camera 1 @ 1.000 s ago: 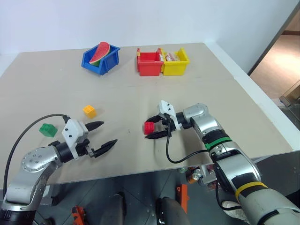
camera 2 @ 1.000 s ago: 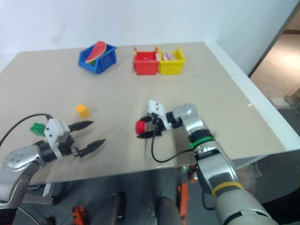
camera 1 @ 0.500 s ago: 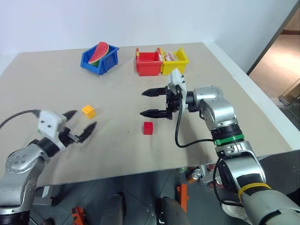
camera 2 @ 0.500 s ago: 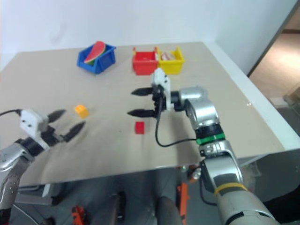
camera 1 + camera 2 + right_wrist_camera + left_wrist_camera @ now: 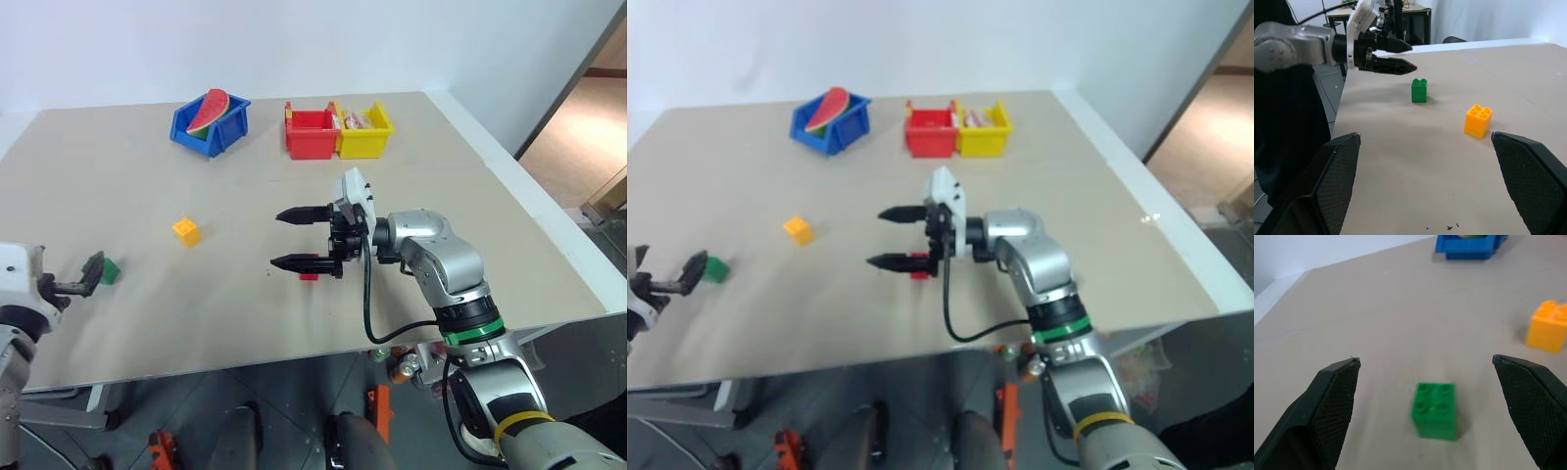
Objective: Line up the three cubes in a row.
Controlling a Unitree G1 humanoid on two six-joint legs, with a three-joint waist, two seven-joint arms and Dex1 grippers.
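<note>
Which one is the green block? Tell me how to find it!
Start at the tan table and go to its near left edge. The green block sits there, right in front of the left gripper. It is the only green piece; the other blocks are orange and red.

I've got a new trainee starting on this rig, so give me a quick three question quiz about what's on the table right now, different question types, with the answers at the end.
1. True or false: the small green plastic studded block sits ahead of the left tool, between its open fingers' line.
2. Which bin holds the watermelon slice? A) red plastic bin B) blue plastic bin C) yellow plastic bin
3. Fill in: the small red plastic block is partly hidden behind the ____ tool.

Key: 1 true. 2 B. 3 right.
</note>
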